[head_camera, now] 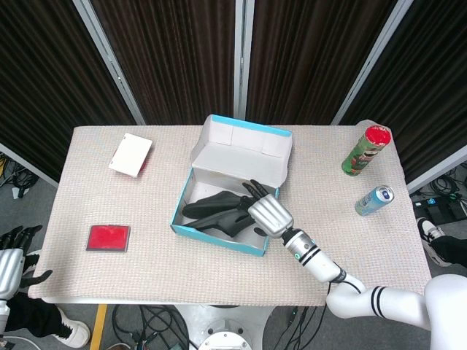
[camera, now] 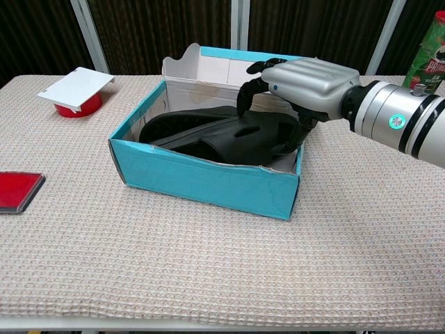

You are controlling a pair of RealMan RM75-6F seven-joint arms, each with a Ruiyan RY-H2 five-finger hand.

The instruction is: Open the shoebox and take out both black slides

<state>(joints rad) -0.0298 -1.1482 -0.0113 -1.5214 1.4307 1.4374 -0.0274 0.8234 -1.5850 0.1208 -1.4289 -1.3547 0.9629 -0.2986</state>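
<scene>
The teal shoebox (head_camera: 219,239) (camera: 201,177) stands mid-table with its lid (head_camera: 244,149) folded back. Both black slides (head_camera: 211,208) (camera: 201,132) lie inside it, one overlapping the other. My right hand (head_camera: 268,215) (camera: 306,76) reaches into the box's right end. Its fingers arch over the top slide, and the thumb comes down beside that slide's right edge. The slides still lie flat in the box. My left hand (head_camera: 11,255) hangs off the table's left front corner with its fingers spread, holding nothing.
A green chips can (head_camera: 366,149) (camera: 427,59) stands at the back right. In front of it a blue drink can (head_camera: 374,199) stands upright. A white-topped red box (head_camera: 130,154) (camera: 76,87) sits back left, and a flat red case (head_camera: 108,238) (camera: 17,190) front left.
</scene>
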